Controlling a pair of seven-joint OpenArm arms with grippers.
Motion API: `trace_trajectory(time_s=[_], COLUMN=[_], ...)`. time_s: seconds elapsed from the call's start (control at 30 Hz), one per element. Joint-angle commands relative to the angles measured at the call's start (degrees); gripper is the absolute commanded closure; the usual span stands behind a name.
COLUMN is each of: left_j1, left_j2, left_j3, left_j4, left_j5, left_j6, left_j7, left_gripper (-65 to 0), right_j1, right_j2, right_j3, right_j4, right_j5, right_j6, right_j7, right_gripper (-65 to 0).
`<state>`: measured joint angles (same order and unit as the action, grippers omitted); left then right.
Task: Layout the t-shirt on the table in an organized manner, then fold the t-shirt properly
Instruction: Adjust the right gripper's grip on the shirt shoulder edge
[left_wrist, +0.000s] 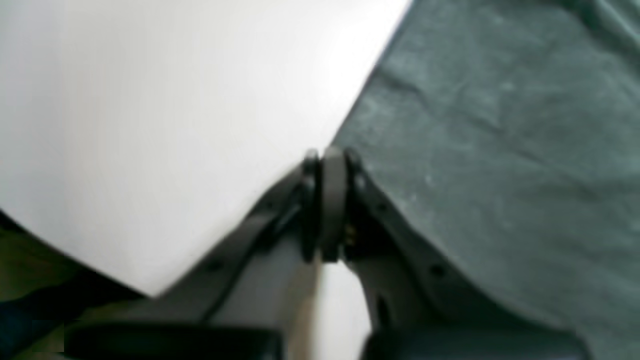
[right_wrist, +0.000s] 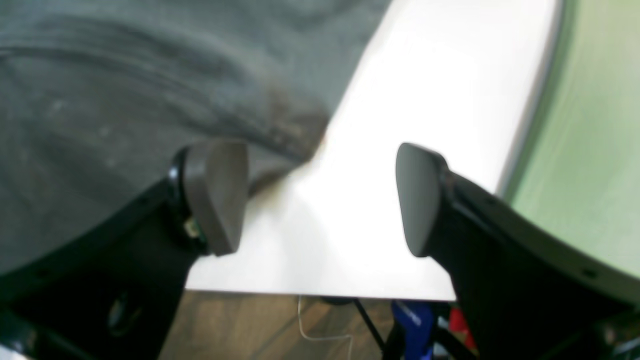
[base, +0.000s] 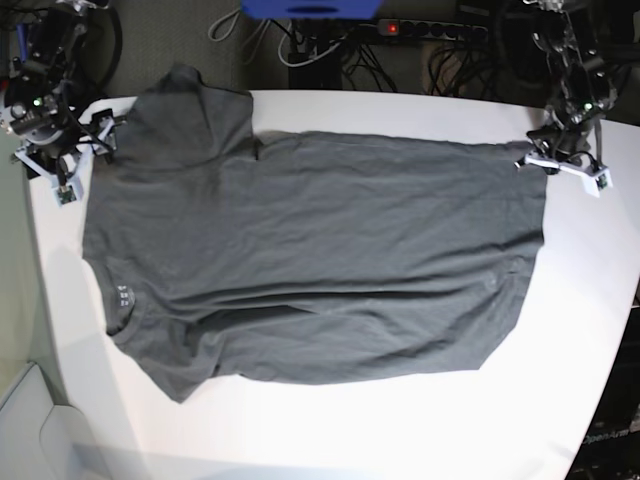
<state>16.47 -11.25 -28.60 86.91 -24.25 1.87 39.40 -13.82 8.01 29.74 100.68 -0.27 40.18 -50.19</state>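
The dark grey t-shirt (base: 320, 260) lies spread flat on the white table (base: 580, 330), neck to the left and hem to the right. My left gripper (base: 535, 160) sits at the hem's far right corner. In the left wrist view its fingers (left_wrist: 327, 155) are pressed together above the shirt's (left_wrist: 500, 150) edge, holding no cloth. My right gripper (base: 90, 140) hovers by the far left sleeve. It is open (right_wrist: 317, 200), one pad (right_wrist: 220, 195) over the cloth (right_wrist: 125, 110) and the other over bare table (right_wrist: 425, 75).
Beyond the table's far edge lie a power strip (base: 430, 30), tangled cables and a blue object (base: 310, 8). The right wrist view shows the table's edge (right_wrist: 320, 295) close below the gripper, with wooden floor under it.
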Motion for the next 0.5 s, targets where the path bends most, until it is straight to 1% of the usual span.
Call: trace_trajectory(time_s=[0.0,0.17,0.3,0.47], left_j1=[0.54,0.37,-0.25,-0.34], left_j2=[-0.05,-0.14,-1.02,-1.19], left_j3=[0.25,0.25,0.25,0.25], left_j4=[-0.19,-0.19,-0.19,-0.19], left_j5=[-0.41,-0.23,-0.41,-0.50], left_j6=[-0.15,-0.15,-0.15,-0.15], left_j7=[3.11,3.11,3.11,3.11], left_gripper=[-0.3,-0.3,-0.3,-0.3], right_j1=[-0.55,-1.96,-2.22,-2.66], right_j2=[0.21,0.03,-0.05,-1.99], right_j3=[0.20,0.20,0.11,0.02], right_j4=[1.16,1.16,1.16,1.16], right_j5=[0.41,0.41,0.41,0.41], right_j6=[-0.18,-0.18,-0.18,-0.18], right_j7=[0.83,0.83,0.83,0.74], right_gripper=[-46.0,-46.0,-46.0,-46.0])
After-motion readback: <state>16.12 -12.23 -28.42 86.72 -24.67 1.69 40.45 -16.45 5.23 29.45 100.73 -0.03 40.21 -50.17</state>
